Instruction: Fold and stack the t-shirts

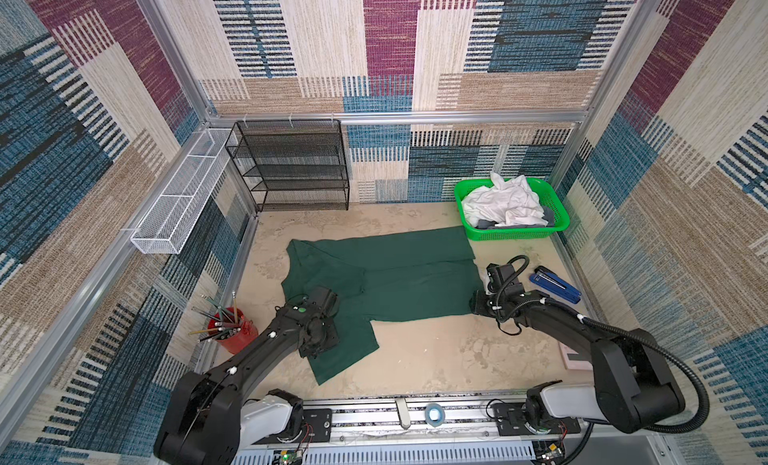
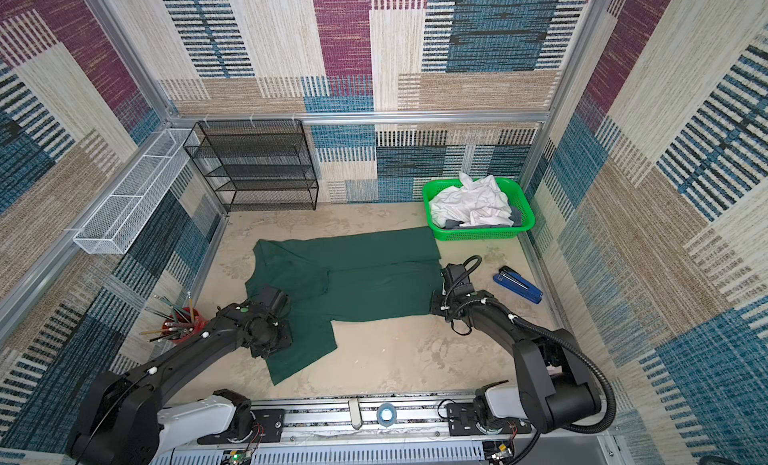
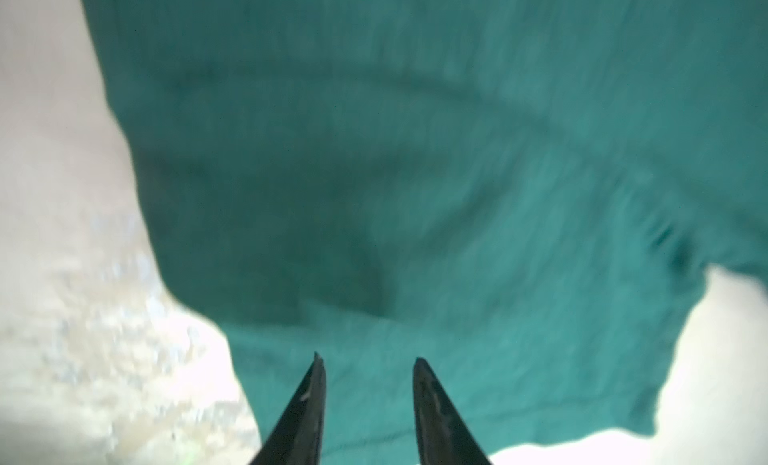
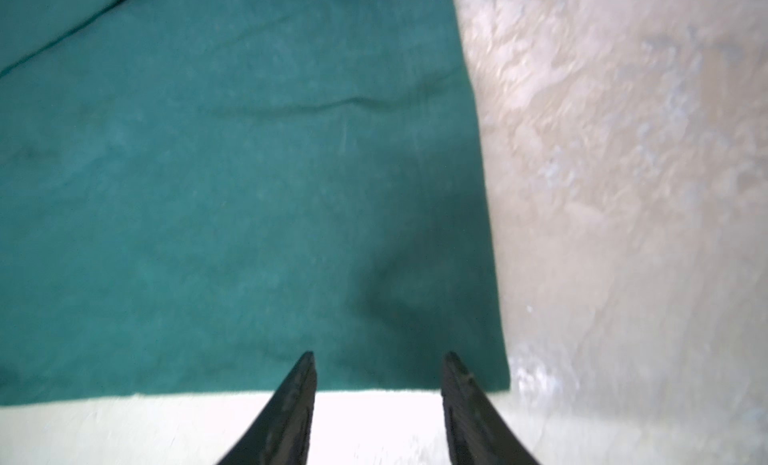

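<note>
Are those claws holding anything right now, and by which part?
Nothing. The left gripper and right gripper are both open over the green shirt.

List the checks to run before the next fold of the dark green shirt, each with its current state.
1. Left gripper open and empty: ok.
2. Right gripper open and empty: ok.
3. Right gripper poised at a corner of the dark green cloth t-shirt: ok.
4. Shirt fully folded: not ok, one flap sticks out unfolded.
5. Blue and black stapler apart from the shirt: ok.
</note>
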{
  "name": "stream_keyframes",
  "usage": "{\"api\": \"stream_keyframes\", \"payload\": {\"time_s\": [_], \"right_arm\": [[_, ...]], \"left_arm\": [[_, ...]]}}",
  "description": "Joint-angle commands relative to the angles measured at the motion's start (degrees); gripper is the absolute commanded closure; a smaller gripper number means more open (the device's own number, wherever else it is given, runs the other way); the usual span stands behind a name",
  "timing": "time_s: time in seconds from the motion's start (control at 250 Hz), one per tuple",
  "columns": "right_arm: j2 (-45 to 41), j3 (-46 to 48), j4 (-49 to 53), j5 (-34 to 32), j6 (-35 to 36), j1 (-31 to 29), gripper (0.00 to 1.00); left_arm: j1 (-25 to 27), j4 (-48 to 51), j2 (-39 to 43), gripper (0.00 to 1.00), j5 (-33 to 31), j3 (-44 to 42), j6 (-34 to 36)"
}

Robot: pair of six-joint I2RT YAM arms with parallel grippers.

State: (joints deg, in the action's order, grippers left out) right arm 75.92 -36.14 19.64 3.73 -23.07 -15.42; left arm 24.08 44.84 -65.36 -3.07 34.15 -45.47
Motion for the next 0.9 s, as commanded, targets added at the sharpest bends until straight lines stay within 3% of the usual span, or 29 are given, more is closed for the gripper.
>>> {"api": "stream_keyframes", "payload": {"time_s": [0.0, 0.368, 0.588, 0.664, 0.768, 0.896], "right_arm": [[-2.03, 0.56, 0.83, 1.37, -1.23, -0.05, 0.48], [-3.83, -0.14, 2.12, 2.87, -0.58, -0.05, 0.49], [-3.34, -0.69, 2.25, 3.94, -0.48, -0.05, 0.49], [-3.32, -0.59, 1.98, 4.01, -0.57, -0.05, 0.48], [-2.73, -0.54, 1.72, 3.79, -1.01, 0.07, 0.48], [-3.57, 0.33, 1.49, 1.34, -3.32, 1.15, 0.5]], "left_arm": [[3.17, 4.86, 4.08, 0.6, -1.96, -3.41, -9.0], [12.84, 7.78, 6.2, 0.55, -4.4, -6.37, -21.38], [15.15, 4.91, 7.73, 0.57, -3.96, -10.69, -26.79], [15.82, 4.48, 8.79, 0.63, -3.9, -11.93, -28.01], [15.99, 5.02, 10.07, 0.81, -4.54, -11.84, -28.62], [16.0, 9.77, 12.61, 0.92, -7.14, -8.16, -27.62]]}}
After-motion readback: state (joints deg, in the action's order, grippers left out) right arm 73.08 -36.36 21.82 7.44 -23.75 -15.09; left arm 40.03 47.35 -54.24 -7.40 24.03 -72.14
